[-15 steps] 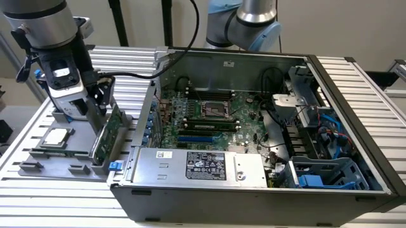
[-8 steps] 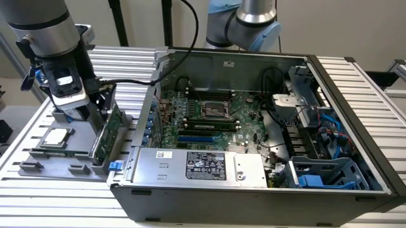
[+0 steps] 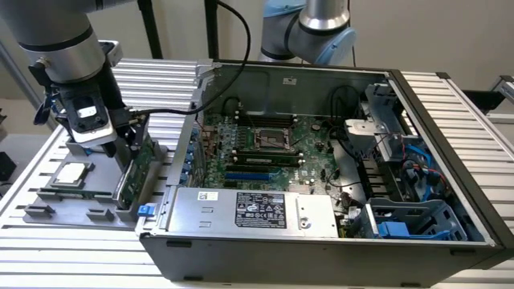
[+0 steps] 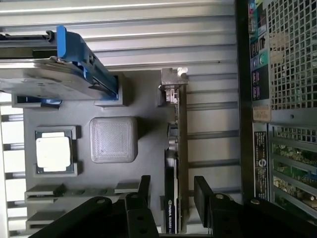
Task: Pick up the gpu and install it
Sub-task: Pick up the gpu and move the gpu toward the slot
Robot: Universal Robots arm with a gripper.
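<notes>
Straddling the gpu (image 4: 174, 148), my gripper (image 4: 173, 193) hangs over the grey tray (image 4: 146, 111) beside the open computer case (image 3: 337, 180). My fingers (image 4: 204, 194) are apart, one on each face of the card, with a gap showing on both sides, so nothing is clamped. The gpu stands on its long edge in a tray slot, its metal bracket (image 4: 173, 82) at the end away from me. In the exterior view the gpu (image 3: 132, 171) shows as an upright green board near the case wall.

Risks, as I judge them:
- (a) Closing off-centre would push the thin card sideways in its slot and tilt it before both fingers bear.
- (b) A grip taken towards one end, far from the bracket, could let the card swing once lifted.
- (c) A tilted card might catch on the nearby case wall.

The hard drive (image 4: 54, 74) and the processor chip (image 4: 53, 152) lie well apart from my fingers.

Writing: pale lettering runs along the card's edge between my fingers and seems to begin "NVIDIA"; the rest I cannot read. The label on the power supply (image 3: 249, 208) and the stickers on the case's rear panel (image 4: 260, 148) carry print too small to read.
</notes>
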